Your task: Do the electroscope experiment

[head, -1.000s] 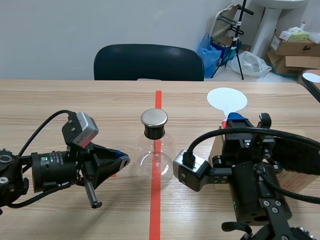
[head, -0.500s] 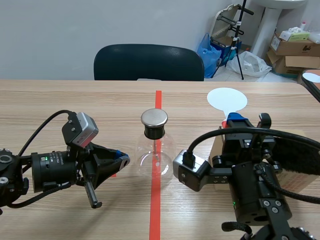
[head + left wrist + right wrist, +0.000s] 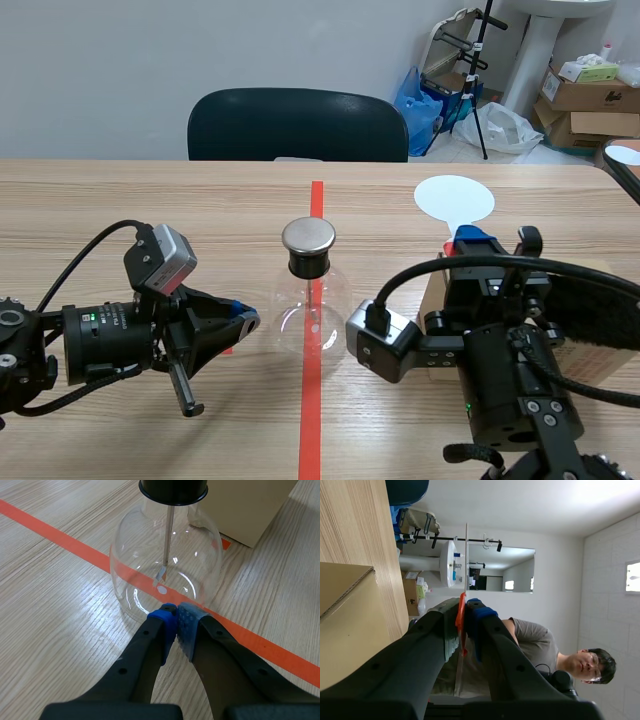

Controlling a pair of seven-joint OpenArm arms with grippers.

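The electroscope (image 3: 311,295) is a clear round glass flask with a black stopper and a metal disc on top, standing on the orange-red tape line at mid-table. Its inner rod and foil leaves (image 3: 164,570) show through the glass. My left gripper (image 3: 245,318) lies low on the table, shut on nothing, its blue pads (image 3: 186,622) just short of the flask's base (image 3: 165,555). My right gripper (image 3: 470,237) points about level, shut on the orange handle (image 3: 461,620) of a flat white round paddle (image 3: 455,198), seen edge-on as a paddle blade (image 3: 466,555) in the right wrist view.
A cardboard box (image 3: 437,293) stands right of the flask, mostly behind the right arm, also seen as the box (image 3: 245,505) beyond the flask. A dark chair (image 3: 297,125) stands at the far edge. A person (image 3: 555,652) shows beyond the right gripper.
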